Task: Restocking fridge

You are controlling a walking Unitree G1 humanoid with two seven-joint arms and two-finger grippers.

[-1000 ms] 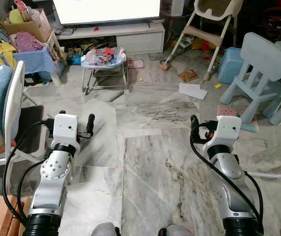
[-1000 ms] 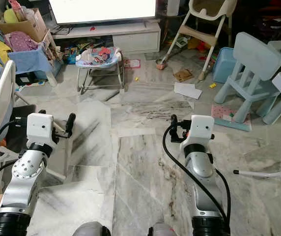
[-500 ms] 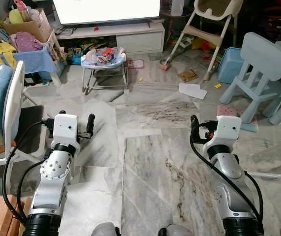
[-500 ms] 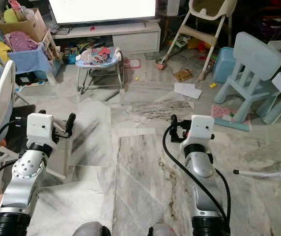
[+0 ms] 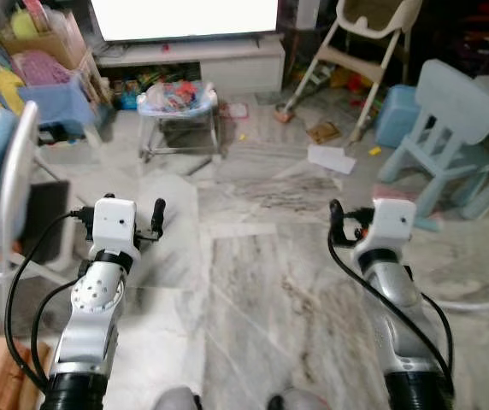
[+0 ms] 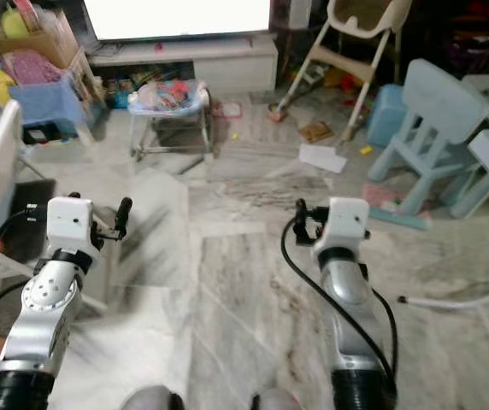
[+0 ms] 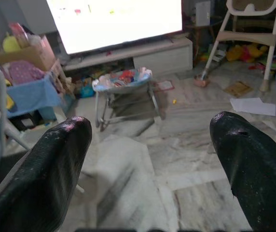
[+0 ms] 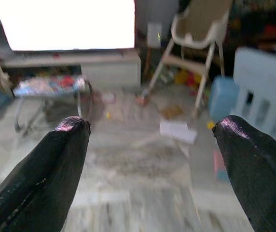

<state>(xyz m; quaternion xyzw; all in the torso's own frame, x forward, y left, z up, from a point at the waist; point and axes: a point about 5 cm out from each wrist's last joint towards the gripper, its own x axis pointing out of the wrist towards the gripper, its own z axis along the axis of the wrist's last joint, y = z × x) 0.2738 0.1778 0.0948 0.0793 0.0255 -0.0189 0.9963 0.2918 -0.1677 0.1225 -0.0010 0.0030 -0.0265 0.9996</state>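
Both arms are up in front of me over the marble floor [image 5: 253,290], nothing in either one. Left claw [image 7: 150,164] has its fingers [image 7: 46,169] spread wide apart, right claw [image 8: 152,164] is spread the same way, and both are empty with just floor between the tips. Everything's a bit blurry right now.

Near my left side there's a white chair [image 5: 9,188] with something blue hanging over its back. Off on the right a white tube-like thing [image 6: 450,301] lies on the floor.

Further out, in the middle of the floor, sits a baby bouncer [image 5: 176,107] with colourful fabric on it. Right of that there's a sheet of paper [image 5: 332,157] and a brown piece of cardboard [image 5: 323,131] lying on the marble, well apart from the bouncer. On the right stands a pale blue kids' chair [image 5: 450,128], with a blue bin [image 5: 394,111] just behind it.

At the far end: a white high chair [image 5: 373,34], a low white TV stand [image 5: 202,60] with a bright screen [image 5: 185,17] above it, and on the far left a cardboard box [image 5: 44,43] stuffed with toys and clothes.

No fridge or anything to stock it with that I can make out from here.
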